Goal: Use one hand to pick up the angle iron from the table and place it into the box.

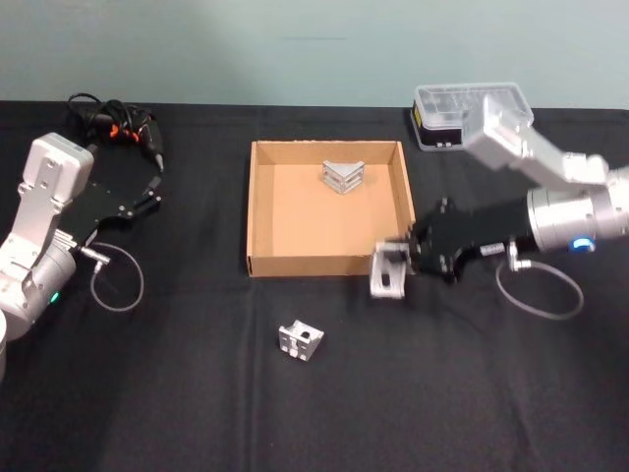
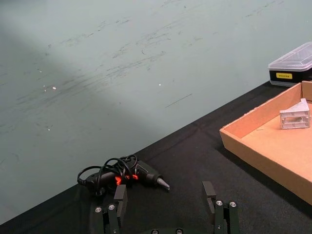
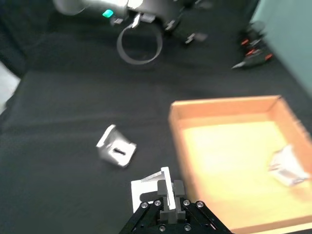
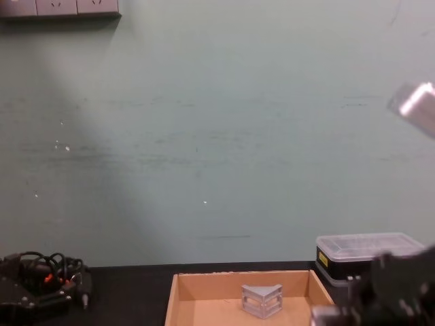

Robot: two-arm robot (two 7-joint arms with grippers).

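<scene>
I see the angle iron (image 1: 387, 273) at the tip of my right gripper (image 1: 403, 259), just outside the front right corner of the box (image 1: 257, 211), touching or nearly touching that corner. In the right wrist view the two fingers (image 3: 164, 191) are pressed together on one flange of the piece (image 3: 146, 189), pinching it. The rest of the piece sticks out to one side of them. It is clear of the table (image 1: 197, 413). The right arm reaches in from the right edge of the table towards the box.

My left gripper (image 1: 147, 193) sits parked near the left edge of the table, well apart from the box. Its fingers (image 2: 120, 197) are spread wide with nothing between them.

The box lies at the middle of the table, towards the back edge. Inside it I see a second bracket (image 1: 342, 177), close to the back wall and a little right of centre, on the cardboard floor. A third bracket (image 1: 301, 340) lies on the table in front of the box, apart from its front wall and left of the held one.

A black case with a clear lid (image 1: 466, 116) stands at the back edge, just beyond the box's back right corner. A hot glue gun with a coiled cable (image 1: 123, 124) lies at the back left.
</scene>
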